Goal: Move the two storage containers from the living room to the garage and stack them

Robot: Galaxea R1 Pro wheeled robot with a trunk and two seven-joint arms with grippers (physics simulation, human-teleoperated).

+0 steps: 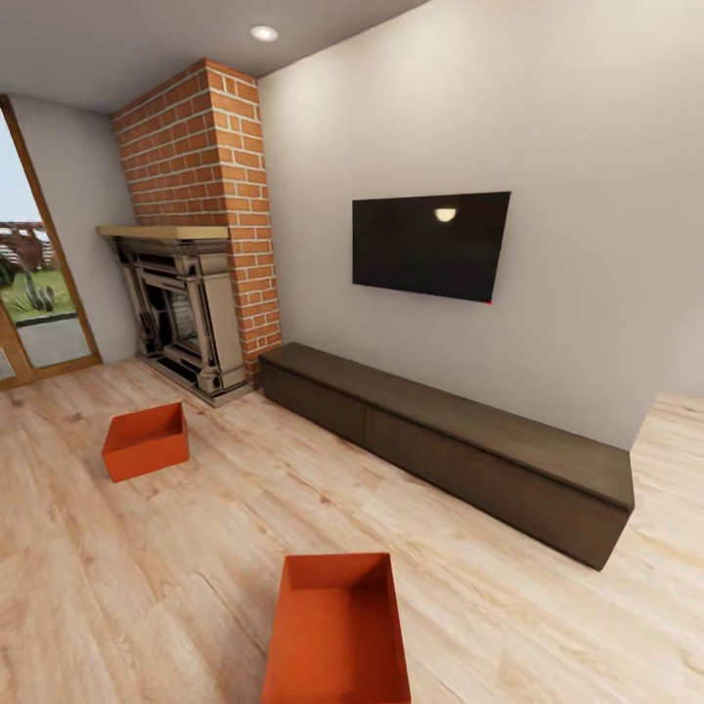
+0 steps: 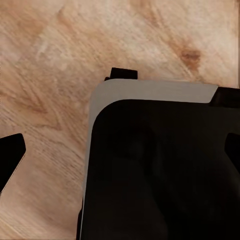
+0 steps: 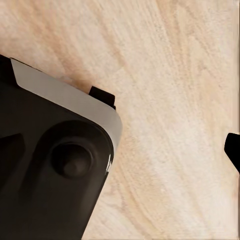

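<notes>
I am in the living room, over its light wood plank floor [image 1: 548,626]. One orange-red open-top storage container [image 1: 337,631] lies close in front of me, low in the head view. The other storage container [image 1: 146,441] sits farther off to the left, before the brick fireplace [image 1: 196,244]. Both are empty and upright. My left gripper [image 2: 120,155] hangs open over my own dark base [image 2: 160,175], with its fingertips [image 2: 10,157] wide apart. My right gripper [image 3: 120,150] is also open above the planks, holding nothing.
A long dark low cabinet [image 1: 460,445] runs along the wall under a black wall-mounted TV [image 1: 430,244]. Glass doors [image 1: 34,284] stand at the far left. Open floor lies between the two containers and to the right of the near one.
</notes>
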